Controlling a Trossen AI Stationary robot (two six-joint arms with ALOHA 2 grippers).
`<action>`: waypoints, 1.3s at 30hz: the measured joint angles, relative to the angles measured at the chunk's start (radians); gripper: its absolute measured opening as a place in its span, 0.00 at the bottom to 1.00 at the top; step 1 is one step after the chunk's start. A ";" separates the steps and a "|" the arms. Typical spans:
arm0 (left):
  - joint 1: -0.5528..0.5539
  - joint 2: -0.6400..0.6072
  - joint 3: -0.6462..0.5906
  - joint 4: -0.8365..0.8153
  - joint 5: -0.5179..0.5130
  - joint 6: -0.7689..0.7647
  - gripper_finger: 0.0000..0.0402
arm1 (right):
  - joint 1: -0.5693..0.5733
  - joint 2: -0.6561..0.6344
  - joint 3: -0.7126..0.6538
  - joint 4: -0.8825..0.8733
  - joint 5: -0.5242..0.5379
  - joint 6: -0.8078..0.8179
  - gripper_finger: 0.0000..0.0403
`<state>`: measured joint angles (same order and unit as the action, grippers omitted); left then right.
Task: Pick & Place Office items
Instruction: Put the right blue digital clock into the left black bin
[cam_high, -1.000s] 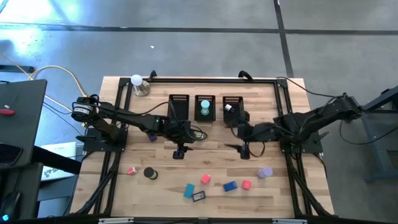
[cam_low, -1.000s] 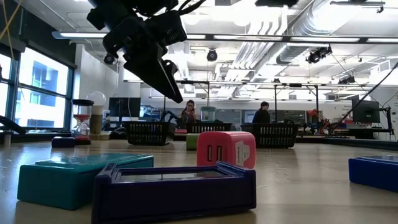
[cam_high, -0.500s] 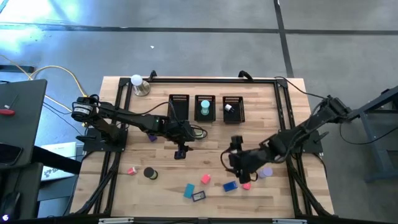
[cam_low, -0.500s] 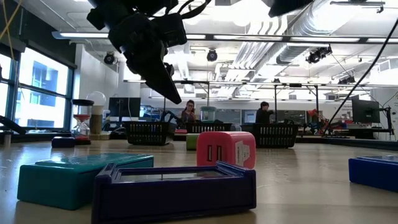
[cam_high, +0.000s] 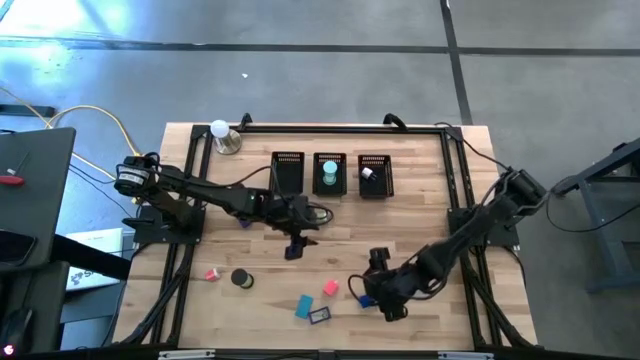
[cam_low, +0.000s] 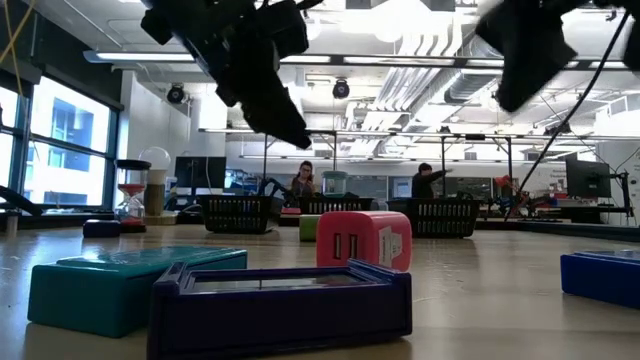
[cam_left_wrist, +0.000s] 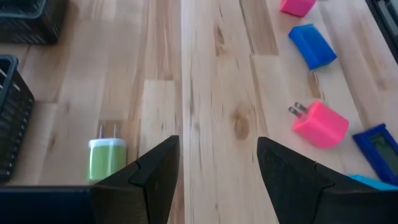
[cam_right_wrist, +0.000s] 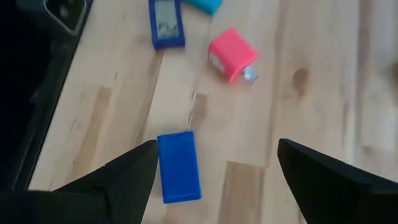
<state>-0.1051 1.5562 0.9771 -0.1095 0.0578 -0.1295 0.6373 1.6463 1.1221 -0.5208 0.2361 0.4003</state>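
Several small office items lie on the near half of the wooden table (cam_high: 200, 200): a pink block (cam_high: 212, 273), a black roll (cam_high: 241, 279), a teal block (cam_high: 304, 306), a dark blue frame (cam_high: 320, 316) and a pink plug block (cam_high: 330, 288). My right gripper (cam_right_wrist: 217, 180) hangs open above a blue block (cam_right_wrist: 179, 167), which lies flat just inside one finger, untouched. My left gripper (cam_left_wrist: 217, 174) is open at mid-table, empty, with a green plug block (cam_left_wrist: 106, 158) lying beside one finger.
Three black mesh bins (cam_high: 329, 173) stand in a row at the far middle. A white ball on a metal base (cam_high: 221, 132) sits at the far left corner. A purple piece (cam_high: 243, 222) lies by the left arm. People sit in the room beyond the table.
My right gripper has swung from mid-table, near the bins, toward the near edge and down, tipping more steeply, and now hangs over the blue block. My left gripper has rolled slightly in place. No item has moved.
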 joint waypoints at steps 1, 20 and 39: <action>0.000 0.000 0.000 0.003 0.000 0.000 0.52 | 0.000 0.013 0.000 0.004 -0.013 0.000 0.79; -0.003 0.000 0.000 0.029 0.001 -0.138 0.52 | 0.011 0.080 -0.012 -0.001 -0.104 0.130 0.79; -0.020 0.000 0.000 0.099 0.004 -0.141 0.52 | 0.013 0.179 -0.011 -0.011 -0.113 0.074 0.79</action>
<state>-0.1249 1.5562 0.9771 -0.0110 0.0616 -0.2703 0.6498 1.8248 1.1110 -0.5316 0.1226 0.4744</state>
